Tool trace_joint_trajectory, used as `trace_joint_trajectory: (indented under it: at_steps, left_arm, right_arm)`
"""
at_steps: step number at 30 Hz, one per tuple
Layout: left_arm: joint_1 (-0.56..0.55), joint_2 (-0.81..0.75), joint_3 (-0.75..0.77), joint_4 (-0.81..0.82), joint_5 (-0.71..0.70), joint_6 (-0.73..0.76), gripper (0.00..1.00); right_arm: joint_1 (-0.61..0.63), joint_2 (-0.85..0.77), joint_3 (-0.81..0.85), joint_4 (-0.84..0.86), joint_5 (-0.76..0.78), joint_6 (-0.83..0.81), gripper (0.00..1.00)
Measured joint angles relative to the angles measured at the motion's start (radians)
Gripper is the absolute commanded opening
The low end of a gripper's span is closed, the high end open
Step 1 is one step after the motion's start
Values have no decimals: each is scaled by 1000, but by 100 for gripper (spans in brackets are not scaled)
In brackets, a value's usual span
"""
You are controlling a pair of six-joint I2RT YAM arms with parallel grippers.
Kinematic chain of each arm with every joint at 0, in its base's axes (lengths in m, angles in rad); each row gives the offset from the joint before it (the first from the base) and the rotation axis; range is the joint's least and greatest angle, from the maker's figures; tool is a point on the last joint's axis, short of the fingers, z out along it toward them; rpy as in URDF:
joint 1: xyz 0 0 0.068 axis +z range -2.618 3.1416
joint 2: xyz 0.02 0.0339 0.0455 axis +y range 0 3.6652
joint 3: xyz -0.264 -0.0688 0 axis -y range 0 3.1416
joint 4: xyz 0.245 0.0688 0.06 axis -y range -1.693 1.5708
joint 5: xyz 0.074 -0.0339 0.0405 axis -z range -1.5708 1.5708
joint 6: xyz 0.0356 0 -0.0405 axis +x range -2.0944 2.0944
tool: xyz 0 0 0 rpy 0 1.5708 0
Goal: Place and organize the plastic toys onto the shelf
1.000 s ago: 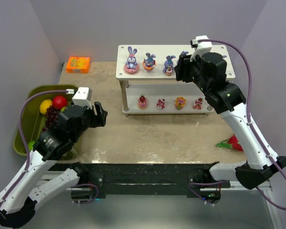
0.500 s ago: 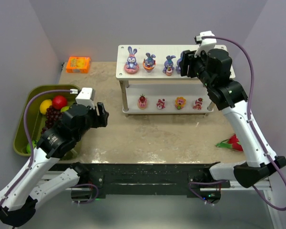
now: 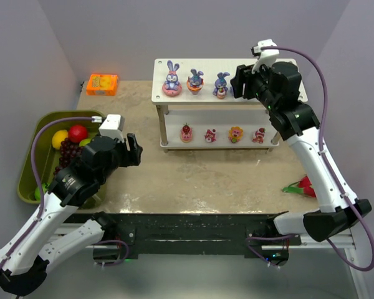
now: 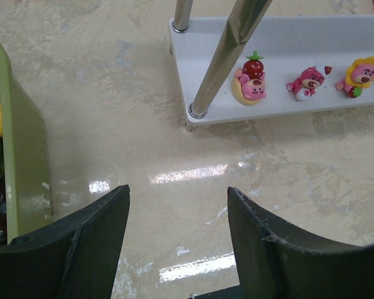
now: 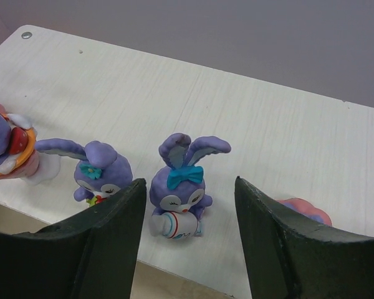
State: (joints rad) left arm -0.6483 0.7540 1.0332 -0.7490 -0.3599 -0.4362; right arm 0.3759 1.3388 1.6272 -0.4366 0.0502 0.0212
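Right gripper [image 5: 188,182] stands part open and empty over the shelf's top board [image 5: 268,143], with the blue-bow bunny [image 5: 177,198] upright between its fingers and touching neither, so I judge it should rise straight up, not sideways, sparing the ears and the neighbour bunny [image 5: 103,171].

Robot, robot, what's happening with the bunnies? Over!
Left fingers open, empty, above the table. Right fingers open over the blue-bow bunny on the shelf top. Nothing blocking.
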Motion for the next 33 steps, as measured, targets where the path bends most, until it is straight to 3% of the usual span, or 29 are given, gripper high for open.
trace_joint_trajectory:
  at_steps: [33]
  left_arm:
    - [0,-2,-18,-3,-6,-17,68]
  right_arm:
    - [-45,43,-16,56,-95,25,47]
